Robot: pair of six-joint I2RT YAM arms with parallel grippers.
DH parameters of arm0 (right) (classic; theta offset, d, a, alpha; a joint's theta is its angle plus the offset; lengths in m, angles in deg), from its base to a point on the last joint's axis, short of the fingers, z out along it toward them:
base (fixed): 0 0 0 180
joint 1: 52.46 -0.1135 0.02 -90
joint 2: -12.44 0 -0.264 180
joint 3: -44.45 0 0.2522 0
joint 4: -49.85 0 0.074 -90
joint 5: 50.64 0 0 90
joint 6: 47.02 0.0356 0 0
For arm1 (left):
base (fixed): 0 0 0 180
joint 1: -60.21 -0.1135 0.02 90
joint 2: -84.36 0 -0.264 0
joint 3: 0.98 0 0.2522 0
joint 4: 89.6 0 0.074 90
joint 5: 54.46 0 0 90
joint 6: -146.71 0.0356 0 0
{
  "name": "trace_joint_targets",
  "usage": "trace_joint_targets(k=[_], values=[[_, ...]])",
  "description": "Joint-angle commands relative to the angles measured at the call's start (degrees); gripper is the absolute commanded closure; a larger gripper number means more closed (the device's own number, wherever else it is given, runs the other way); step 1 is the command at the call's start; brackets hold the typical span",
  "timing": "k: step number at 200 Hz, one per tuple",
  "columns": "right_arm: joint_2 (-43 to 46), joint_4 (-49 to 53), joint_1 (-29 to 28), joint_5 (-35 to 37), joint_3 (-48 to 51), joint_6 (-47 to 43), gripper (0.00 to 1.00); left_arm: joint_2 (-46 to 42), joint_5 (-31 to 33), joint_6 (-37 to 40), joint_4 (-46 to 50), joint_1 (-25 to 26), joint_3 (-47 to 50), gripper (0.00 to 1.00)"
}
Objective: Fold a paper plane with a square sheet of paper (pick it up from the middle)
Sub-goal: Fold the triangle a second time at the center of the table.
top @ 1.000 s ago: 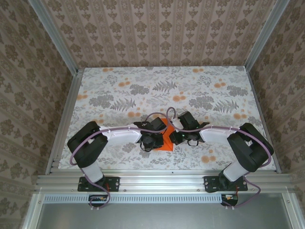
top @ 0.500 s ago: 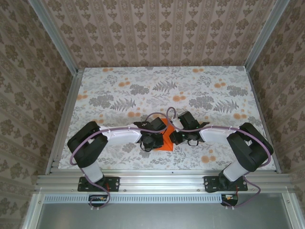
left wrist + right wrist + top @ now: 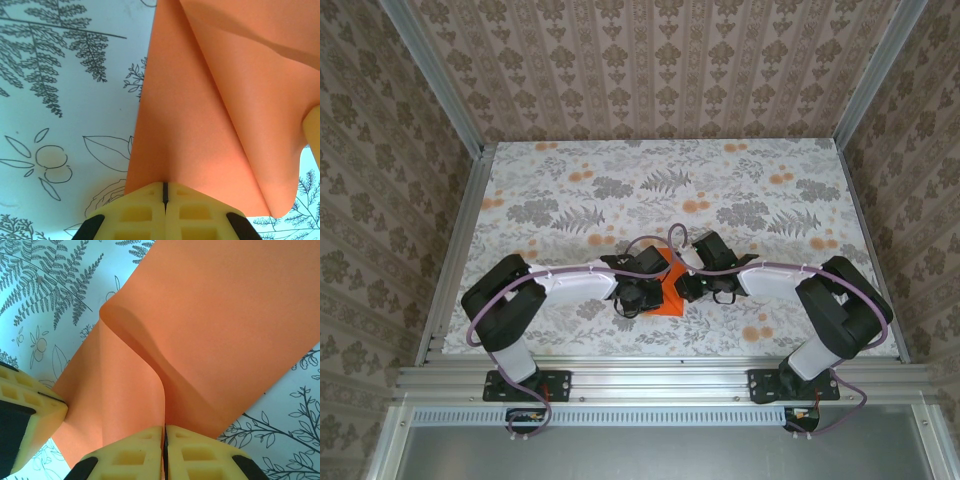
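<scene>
Between the two wrists, near the front middle of the surface (image 3: 560, 190), the left claw (image 3: 165, 196) is closed, its pads pressed together on an edge of the orange paper (image 3: 200, 100). The right claw (image 3: 164, 437) is slightly open around a raised fold of the same paper. Both claws face each other at close range with the paper between them. It bows up in soft curved folds over the floral print and does not lie flat.
</scene>
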Motion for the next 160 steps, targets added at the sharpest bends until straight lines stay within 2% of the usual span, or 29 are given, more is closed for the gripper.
trace_joint_targets(k=[1,99,140,160], values=[[-0.95,1.49,0.34,1.58,-0.35,-0.91,0.89,2.01,1.25,1.41,3.6,0.51,-0.16,0.99],[-2.36,1.47,0.32,2.28,-0.07,-0.08,0.89,1.66,1.39,1.37,3.65,0.66,-0.37,0.98],[-2.44,1.84,0.27,1.98,-0.02,0.1,0.89,-0.67,1.85,1.82,2.86,0.58,-1.53,0.9],[-2.28,1.86,0.28,1.7,0.2,0.06,0.89,-2.74,2.28,2.19,2.09,0.39,-2.26,0.81]])
